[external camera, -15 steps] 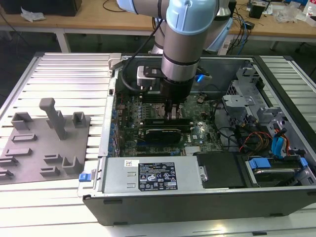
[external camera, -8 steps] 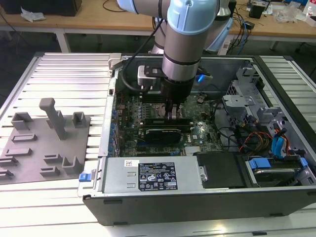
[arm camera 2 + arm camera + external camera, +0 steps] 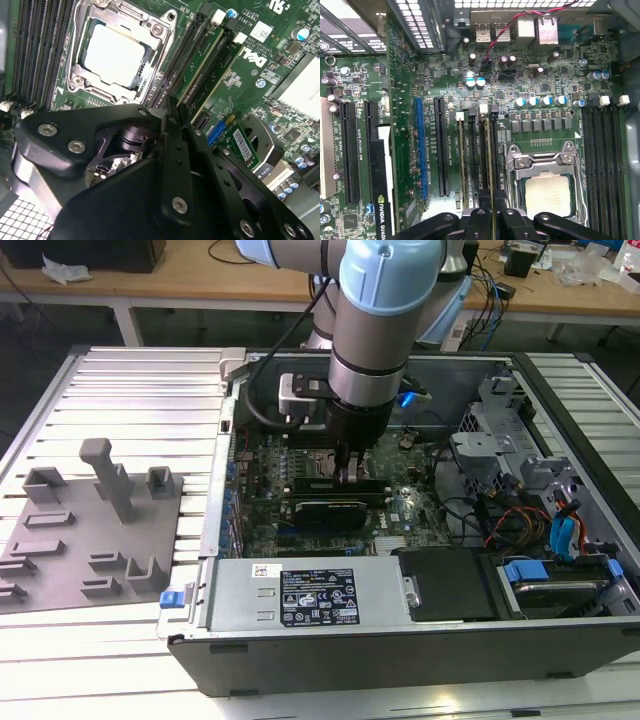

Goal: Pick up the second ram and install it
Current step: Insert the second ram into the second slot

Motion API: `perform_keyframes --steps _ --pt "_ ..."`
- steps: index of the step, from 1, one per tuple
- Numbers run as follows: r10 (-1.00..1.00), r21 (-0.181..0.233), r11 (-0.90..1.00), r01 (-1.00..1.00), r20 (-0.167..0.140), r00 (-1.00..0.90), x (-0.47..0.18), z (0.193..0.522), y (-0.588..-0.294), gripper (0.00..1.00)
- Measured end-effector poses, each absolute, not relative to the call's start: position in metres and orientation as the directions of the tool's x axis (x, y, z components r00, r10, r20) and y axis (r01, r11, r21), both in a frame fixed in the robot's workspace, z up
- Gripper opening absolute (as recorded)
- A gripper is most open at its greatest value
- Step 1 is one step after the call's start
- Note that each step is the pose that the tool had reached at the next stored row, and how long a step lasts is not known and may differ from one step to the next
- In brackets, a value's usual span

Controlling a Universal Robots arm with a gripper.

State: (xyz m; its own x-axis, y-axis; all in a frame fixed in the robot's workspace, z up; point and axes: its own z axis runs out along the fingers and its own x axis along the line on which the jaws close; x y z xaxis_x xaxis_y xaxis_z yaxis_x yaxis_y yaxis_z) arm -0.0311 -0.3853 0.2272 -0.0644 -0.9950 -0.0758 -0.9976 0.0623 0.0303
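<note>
Seating the stick in its slot.

My black gripper [image 3: 491,220] is clamped on the thin green circuit-board memory stick [image 3: 488,165], held edge-down in a long black slot [image 3: 481,150] just beside the square metal processor socket [image 3: 542,170], so it lines up for pressing home.
</note>
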Motion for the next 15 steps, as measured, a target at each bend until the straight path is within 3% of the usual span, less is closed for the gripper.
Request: perform_keyframes --steps 15 --pt "-0.996 0.030 0.041 -0.999 -0.077 -0.043 -0.0310 0.2252 -0.3850 0.14"
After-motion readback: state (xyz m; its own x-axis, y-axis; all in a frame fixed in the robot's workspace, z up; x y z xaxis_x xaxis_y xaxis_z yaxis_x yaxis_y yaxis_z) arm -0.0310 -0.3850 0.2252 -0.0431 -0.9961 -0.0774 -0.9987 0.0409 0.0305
